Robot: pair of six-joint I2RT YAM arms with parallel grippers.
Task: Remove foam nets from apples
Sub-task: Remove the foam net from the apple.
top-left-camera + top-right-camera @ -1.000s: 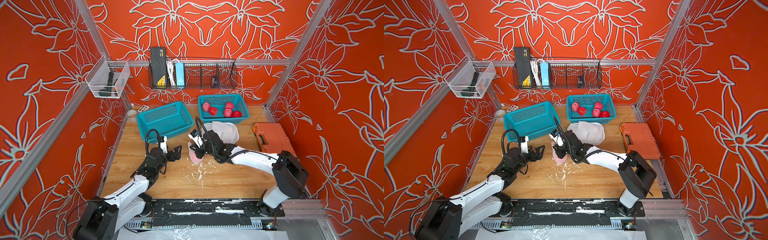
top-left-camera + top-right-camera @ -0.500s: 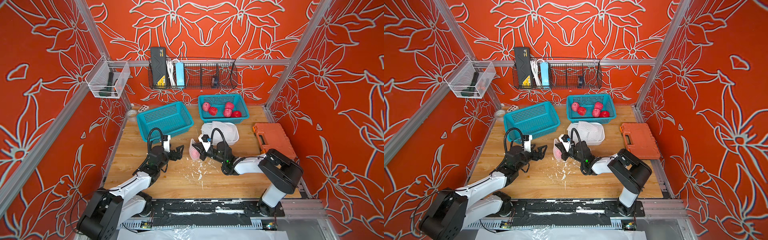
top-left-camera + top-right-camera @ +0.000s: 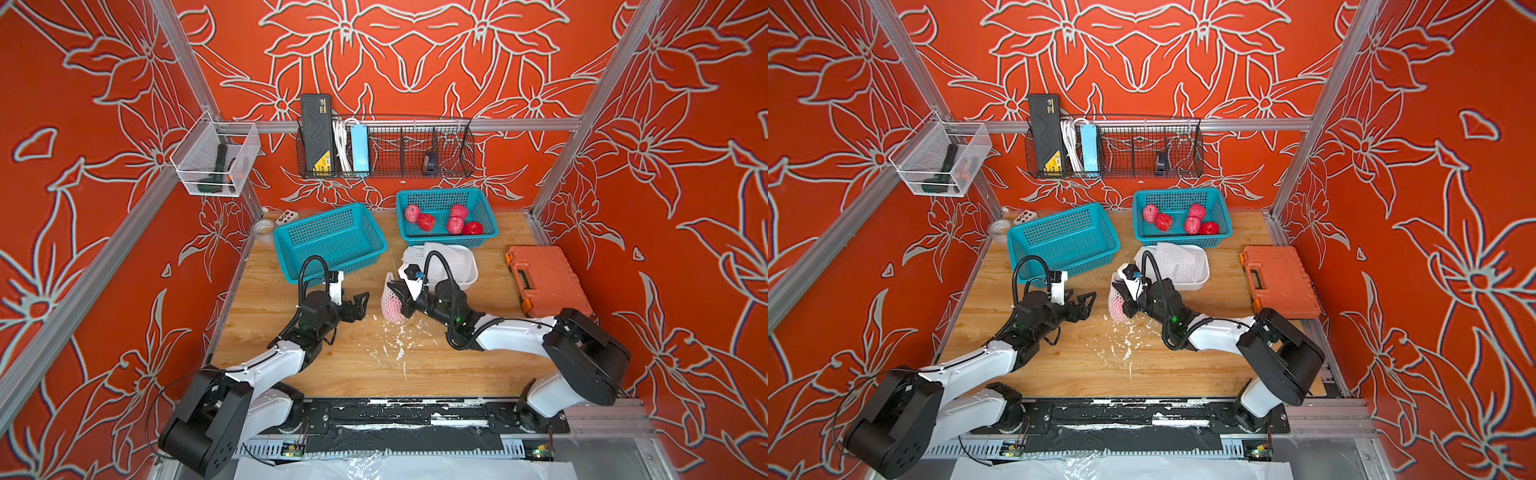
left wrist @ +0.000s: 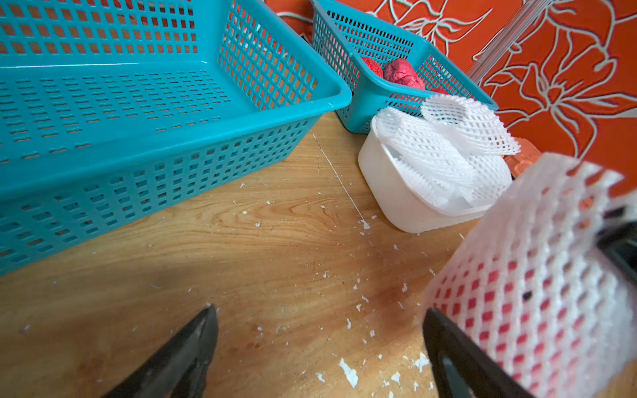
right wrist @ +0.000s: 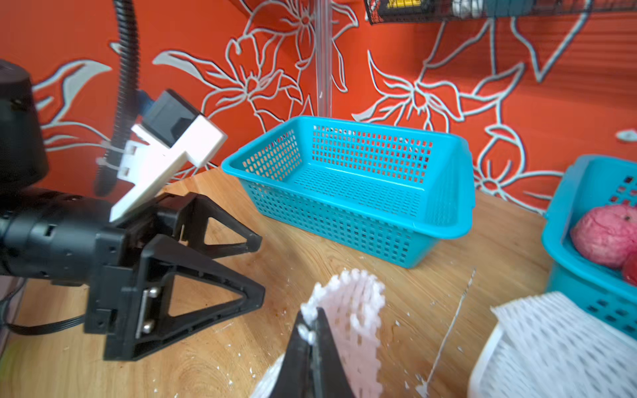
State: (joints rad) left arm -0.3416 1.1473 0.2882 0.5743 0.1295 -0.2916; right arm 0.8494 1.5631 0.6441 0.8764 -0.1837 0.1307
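A pink apple (image 3: 393,308) sat inside a white foam net (image 4: 537,293), near the middle of the tabletop (image 3: 332,365). I could not tell if it touched the wood. The right tool (image 5: 312,332) was pinched tight on the top edge of that foam net, with its jaws closed. The left tool (image 5: 258,267) was just beside the net, with its jaws wide apart and nothing between them. Little white bits (image 3: 395,343) lay on the wood near them. Behind the apple stood a white tray (image 3: 465,284) piled with loose nets (image 3: 446,257). Farther back, a teal basket (image 3: 440,199) held more apples (image 3: 427,222). Another teal basket (image 3: 332,237) stood to its left, and an orange case (image 3: 544,278) lay off to the right.
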